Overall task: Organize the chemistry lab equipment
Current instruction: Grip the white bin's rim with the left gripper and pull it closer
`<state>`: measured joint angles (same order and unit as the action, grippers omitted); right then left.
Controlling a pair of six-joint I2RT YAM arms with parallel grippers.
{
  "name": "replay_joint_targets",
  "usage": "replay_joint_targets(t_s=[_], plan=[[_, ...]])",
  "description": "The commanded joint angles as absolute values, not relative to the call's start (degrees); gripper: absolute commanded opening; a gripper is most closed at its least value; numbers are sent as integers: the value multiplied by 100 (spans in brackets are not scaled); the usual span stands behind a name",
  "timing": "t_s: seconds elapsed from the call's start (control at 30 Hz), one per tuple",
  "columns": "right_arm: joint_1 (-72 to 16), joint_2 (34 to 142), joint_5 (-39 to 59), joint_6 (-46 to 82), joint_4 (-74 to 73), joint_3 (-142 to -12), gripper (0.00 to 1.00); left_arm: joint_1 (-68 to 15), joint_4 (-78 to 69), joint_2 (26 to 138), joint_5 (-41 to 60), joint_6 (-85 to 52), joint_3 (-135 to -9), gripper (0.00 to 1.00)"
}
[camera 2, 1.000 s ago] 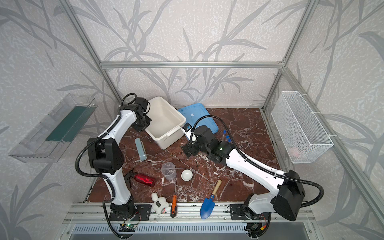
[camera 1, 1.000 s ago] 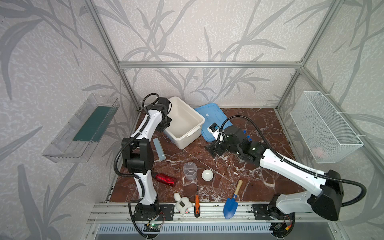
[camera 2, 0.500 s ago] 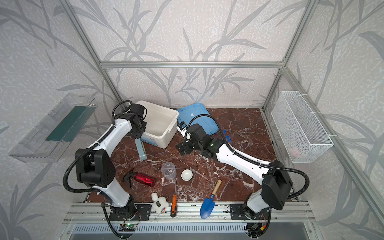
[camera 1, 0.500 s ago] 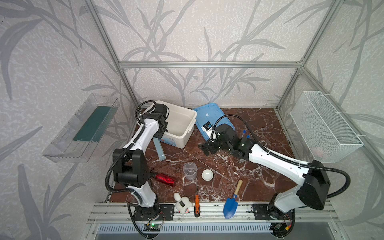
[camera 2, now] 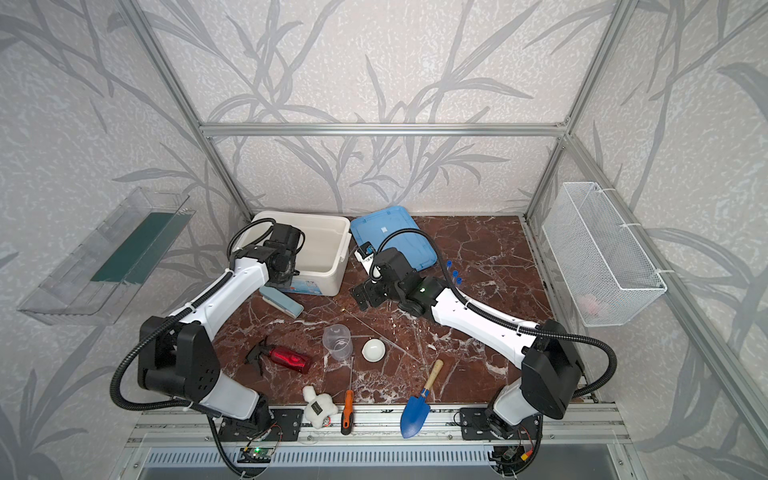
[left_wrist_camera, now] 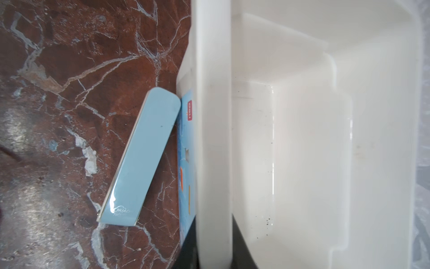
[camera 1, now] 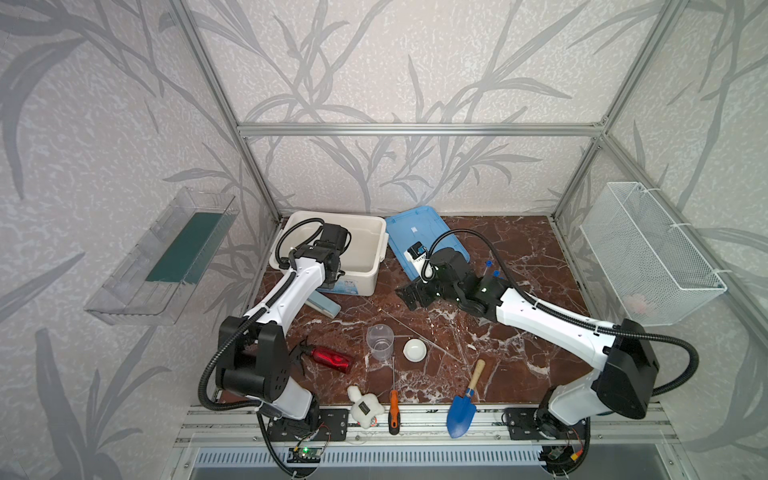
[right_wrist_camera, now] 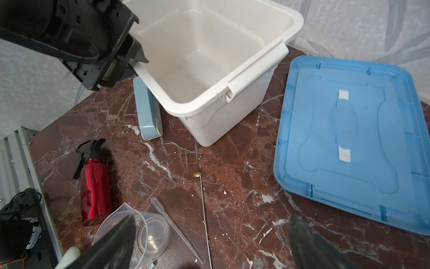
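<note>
Left gripper (left_wrist_camera: 215, 253) clamped on rim of white bin (left_wrist_camera: 214, 116), red "deli" sticker (left_wrist_camera: 190, 110); blue stapler (camera 1: 324, 305) at its 6 o'clock reads "CHUA…". Right gripper (right_wrist_camera: 211, 244) fingers wide apart.

— Any way into the white plastic bin (camera 1: 336, 215)?
— From above: its mouth is open, though the left gripper (right_wrist_camera: 136, 64) clamps the rim along one side.
— And the brown marble tabletop (camera 1: 519, 245)?
— Bare between bin and clear measuring beaker (camera 1: 380, 343), crossed by a thin rod (right_wrist_camera: 204, 209). A pale blue stapler (camera 1: 326, 306) lies against the bin's wall; the blue plastic lid (camera 1: 415, 230) covers the floor just beside the bin.
</note>
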<state>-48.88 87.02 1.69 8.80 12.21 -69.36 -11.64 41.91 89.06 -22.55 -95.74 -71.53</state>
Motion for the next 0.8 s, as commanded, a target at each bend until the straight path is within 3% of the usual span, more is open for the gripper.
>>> replay_joint_targets(t_s=[0.0, 0.23, 0.37, 0.57, 0.77], plan=[[-4922, 8612, 84, 938, 1143, -6895, 99, -1365, 4168, 8859, -2771, -10178, -7363, 20], [-4920, 8509, -54, 893, 1169, -6812, 99, -1558, 3740, 8984, -2706, -10333, -7015, 36], [-4922, 8477, -101, 844, 1175, -6807, 99, -1649, 3286, 8956, -2470, -10135, -6878, 52], [-4921, 8396, -147, 866, 1134, -6699, 99, -1839, 3042, 9099, -2246, -9813, -6987, 56], [-4917, 8228, -306, 938, 993, -6586, 99, -2123, 2875, 9208, -1917, -9528, -7127, 70]])
